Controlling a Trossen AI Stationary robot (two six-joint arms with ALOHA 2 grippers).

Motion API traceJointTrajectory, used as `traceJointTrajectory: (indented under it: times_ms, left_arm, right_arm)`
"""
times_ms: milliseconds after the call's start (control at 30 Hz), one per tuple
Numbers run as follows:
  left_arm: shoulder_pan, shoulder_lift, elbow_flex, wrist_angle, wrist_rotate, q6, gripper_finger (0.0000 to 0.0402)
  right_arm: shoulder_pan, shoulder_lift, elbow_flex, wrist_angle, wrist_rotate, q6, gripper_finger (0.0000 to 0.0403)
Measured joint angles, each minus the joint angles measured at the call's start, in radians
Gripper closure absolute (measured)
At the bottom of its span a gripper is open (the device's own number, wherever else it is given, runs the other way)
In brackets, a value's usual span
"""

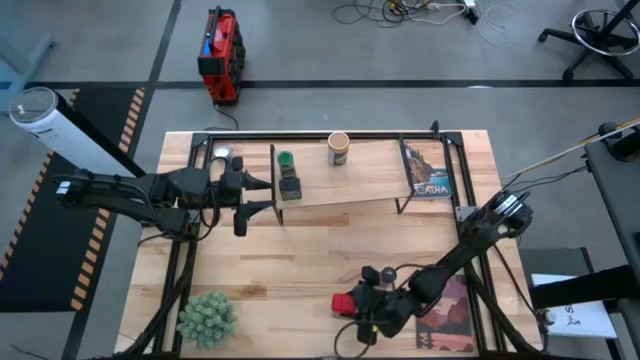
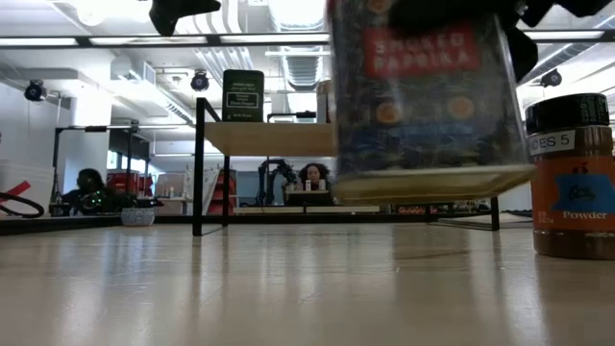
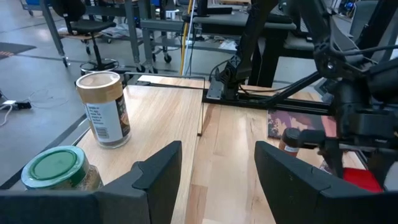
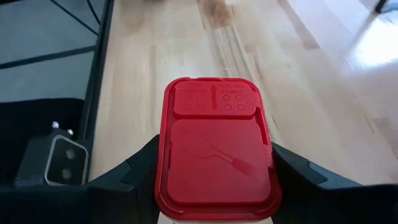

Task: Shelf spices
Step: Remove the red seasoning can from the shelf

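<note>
The right gripper (image 4: 214, 168), low in the overhead frame, clamps a red-lidded tin (image 4: 214, 146) reading "SMOKED PAPRIKA", lifted just off the table (image 1: 300, 260). The left gripper (image 1: 262, 194), at centre left, stands parted and empty beside the shelf (image 1: 350, 185). On the shelf are three containers: a green-lidded jar (image 1: 286, 160), a dark tin (image 1: 291, 187) and a tan cylinder (image 1: 339, 149). One dark-lidded jar (image 2: 571, 178), labelled "Powder", stands on the table beside the lifted tin.
</note>
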Motion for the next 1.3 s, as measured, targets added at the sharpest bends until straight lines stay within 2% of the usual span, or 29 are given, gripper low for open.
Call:
traceJointTrajectory:
  times_ms: [333, 533, 700, 1100, 1300]
  left_arm:
    - [0.0, 0.0, 0.0, 0.023, 0.0, 0.014, 0.0209]
    - [0.0, 0.0, 0.0, 0.023, 0.0, 0.014, 0.0209]
    - [0.0, 0.0, 0.0, 0.027, 0.0, 0.014, 0.0209]
    - [-0.001, 0.0, 0.0, 0.027, 0.0, 0.015, 0.0209]
    - [-0.001, 0.0, 0.0, 0.03, 0.0, 0.015, 0.0209]
  right_arm:
    - [0.007, 0.138, 0.133, -0.09, 0.018, 0.059, 0.0207]
    - [0.018, 0.127, 0.158, -0.181, 0.064, 0.073, 0.0207]
    - [0.02, 0.127, 0.157, -0.2, 0.041, 0.083, 0.0206]
    - [0.017, 0.121, 0.157, -0.263, -0.004, 0.131, 0.0145]
    - [0.017, 0.069, 0.158, -0.326, -0.004, 0.15, 0.0125]
